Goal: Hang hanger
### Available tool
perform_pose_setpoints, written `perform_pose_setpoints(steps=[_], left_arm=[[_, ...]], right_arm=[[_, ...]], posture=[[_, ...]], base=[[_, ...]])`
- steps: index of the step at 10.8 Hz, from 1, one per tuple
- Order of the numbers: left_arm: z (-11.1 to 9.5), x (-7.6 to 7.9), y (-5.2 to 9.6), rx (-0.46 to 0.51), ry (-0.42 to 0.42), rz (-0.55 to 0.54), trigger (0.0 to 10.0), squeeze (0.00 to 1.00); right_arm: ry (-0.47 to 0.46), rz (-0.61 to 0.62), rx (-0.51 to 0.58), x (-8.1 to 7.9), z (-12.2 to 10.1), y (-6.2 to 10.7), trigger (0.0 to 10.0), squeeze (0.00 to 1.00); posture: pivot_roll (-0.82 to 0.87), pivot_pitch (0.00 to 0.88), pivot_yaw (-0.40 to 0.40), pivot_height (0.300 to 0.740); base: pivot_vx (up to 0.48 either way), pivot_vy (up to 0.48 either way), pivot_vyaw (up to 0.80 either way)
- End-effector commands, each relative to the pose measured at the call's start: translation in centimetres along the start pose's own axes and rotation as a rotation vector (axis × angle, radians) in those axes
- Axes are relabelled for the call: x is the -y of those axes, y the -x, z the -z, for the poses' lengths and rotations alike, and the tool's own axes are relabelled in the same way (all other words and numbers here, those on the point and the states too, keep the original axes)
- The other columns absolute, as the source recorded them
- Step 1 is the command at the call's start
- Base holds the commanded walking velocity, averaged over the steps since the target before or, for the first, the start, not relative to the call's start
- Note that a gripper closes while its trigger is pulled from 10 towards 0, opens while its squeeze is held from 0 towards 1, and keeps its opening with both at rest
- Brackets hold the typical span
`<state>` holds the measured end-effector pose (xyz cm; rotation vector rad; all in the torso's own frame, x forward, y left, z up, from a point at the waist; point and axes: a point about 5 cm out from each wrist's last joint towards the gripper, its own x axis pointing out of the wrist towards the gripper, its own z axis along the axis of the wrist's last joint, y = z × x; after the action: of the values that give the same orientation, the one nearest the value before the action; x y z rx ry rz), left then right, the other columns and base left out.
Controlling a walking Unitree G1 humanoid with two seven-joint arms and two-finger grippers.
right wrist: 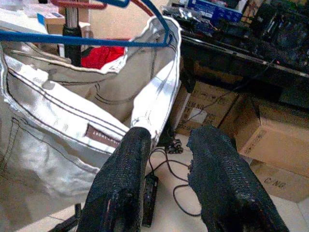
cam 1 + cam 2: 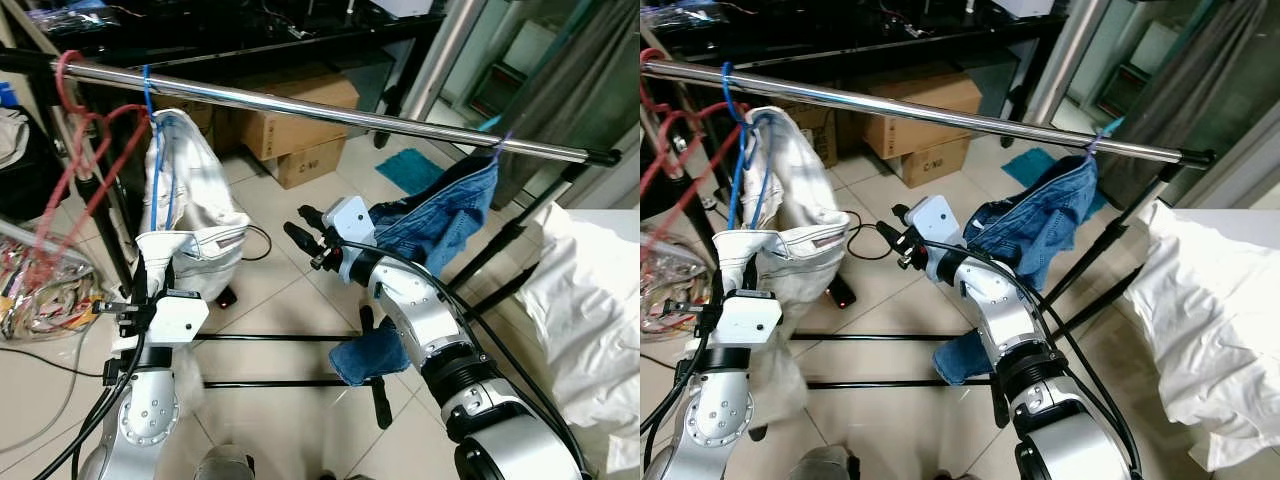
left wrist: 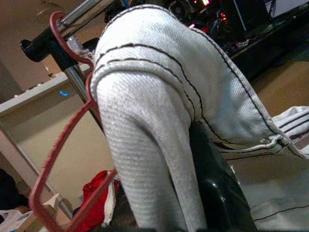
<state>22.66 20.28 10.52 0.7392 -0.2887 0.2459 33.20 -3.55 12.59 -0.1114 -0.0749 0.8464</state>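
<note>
A steel rail [image 2: 330, 112] runs across in front of me. A blue hanger [image 2: 150, 95] hooks over its left part and carries white trousers [image 2: 185, 190]. A red hanger [image 2: 75, 180] hangs empty further left. My left gripper [image 2: 142, 272] is under the trousers' waistband, open around the cloth, which drapes over a black finger [image 3: 217, 193]. My right gripper [image 2: 300, 226] is open just right of the trousers, below the rail, with nothing between its fingers [image 1: 130, 164]. Blue jeans [image 2: 440, 215] hang from the rail's right end, behind my right arm.
Cardboard boxes [image 2: 300, 130] stand behind the rail under a dark desk. The rack's black floor bars [image 2: 270, 338] cross the tiles below my arms. White bedding [image 2: 590, 320] lies on the right, a colourful bag [image 2: 40, 290] on the left.
</note>
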Motion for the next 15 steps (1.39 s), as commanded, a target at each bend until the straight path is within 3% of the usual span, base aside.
perform_pose_setpoints(steps=[1,3,4,5,6,7,11,14,15], left_arm=[[-0.3,-0.1,-0.4,0.004,0.019,-0.031,10.0,0.00],[0.1,0.4,-0.2,-0.032,0.037,-0.010,10.0,0.00],[0.3,0.6,0.0,-0.043,0.055,-0.002,10.0,0.56],[0.2,1.0,0.2,-0.040,0.071,0.017,10.0,1.00],[0.1,1.1,0.2,-0.044,0.075,0.024,10.0,1.00],[0.3,1.1,0.1,-0.067,0.080,0.023,10.0,0.00],[-1.4,-0.3,-0.3,0.020,0.032,-0.066,10.0,0.00],[-1.7,0.3,0.4,-0.022,0.047,-0.010,10.0,0.00],[-0.8,0.8,1.2,-0.086,0.093,0.011,10.0,0.07]], right_arm=[[-0.010,0.019,0.001,0.5,0.0,0.4,10.0,0.00],[-0.009,0.020,-0.003,0.5,0.1,0.6,10.0,0.00],[-0.009,0.021,-0.004,0.5,0.1,0.6,10.0,0.00],[-0.009,0.023,-0.007,0.5,0.2,0.7,10.0,0.00],[-0.009,0.024,-0.010,0.5,0.2,0.8,10.0,0.00],[-0.009,0.023,-0.010,0.5,0.2,0.8,10.0,0.00],[-0.006,0.023,-0.014,0.5,0.3,1.0,10.0,0.00],[-0.006,0.020,-0.022,0.4,0.5,1.1,10.0,0.00],[-0.006,0.017,-0.024,0.4,0.5,1.0,10.0,0.00]], posture=[[0.39,0.044,-0.183,0.740],[0.38,0.044,-0.182,0.740],[0.38,0.044,-0.179,0.740],[0.38,0.044,-0.179,0.740],[0.38,0.044,-0.179,0.740],[0.38,0.047,-0.178,0.740],[0.38,0.047,-0.181,0.740],[0.39,0.053,-0.185,0.740],[0.39,0.055,-0.187,0.740]], base=[[0.000,0.000,0.00],[0.000,0.000,0.00],[0.000,0.000,0.00],[0.000,0.000,0.00],[0.000,0.000,0.00],[0.000,0.000,0.00],[0.000,0.000,0.00],[0.000,0.000,0.00],[0.000,0.000,0.00]])
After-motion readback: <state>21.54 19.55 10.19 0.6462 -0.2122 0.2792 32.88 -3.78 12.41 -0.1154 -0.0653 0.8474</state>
